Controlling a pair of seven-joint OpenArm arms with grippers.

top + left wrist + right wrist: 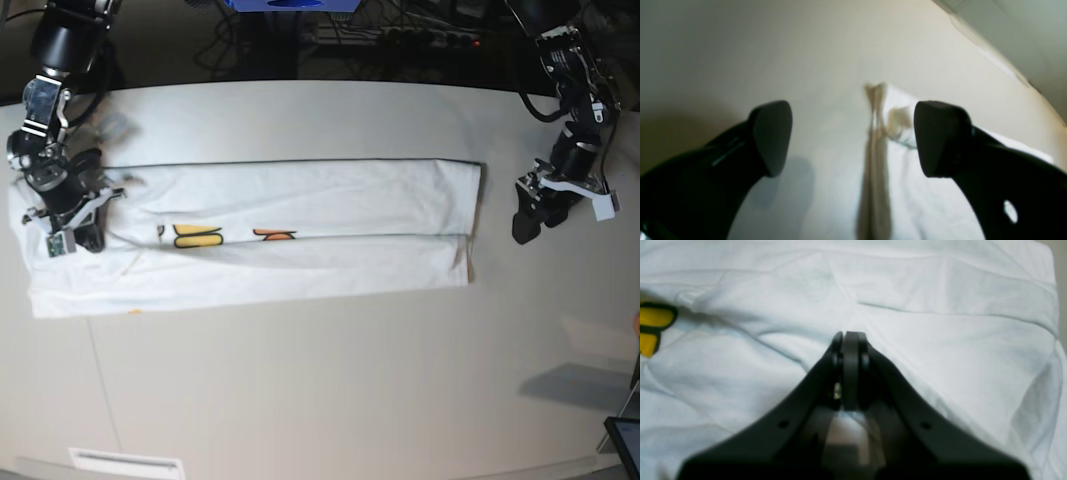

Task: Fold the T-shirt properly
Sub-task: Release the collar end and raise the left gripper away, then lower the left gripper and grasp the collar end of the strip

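The T-shirt (330,270) lies flat on the table as a long white band folded lengthwise, with bits of yellow print (198,237) and orange print (274,235) showing at the fold. My left gripper (527,228) hangs just off the shirt's right end. It is open, its jaws wide apart (857,140) with nothing between them, above the shirt's edge (923,206). My right gripper (65,235) hovers over the shirt's left end. It is shut (850,336), tips above the white cloth (940,340). Whether cloth is pinched between them does not show. The yellow print (651,326) shows again at the left.
The pale table (350,400) stretches well beyond the shirt on the near side. Cables and dark equipment (400,30) run along its back edge. A dark object (622,435) stands at the near right corner, and a white label (125,463) lies at the near left edge.
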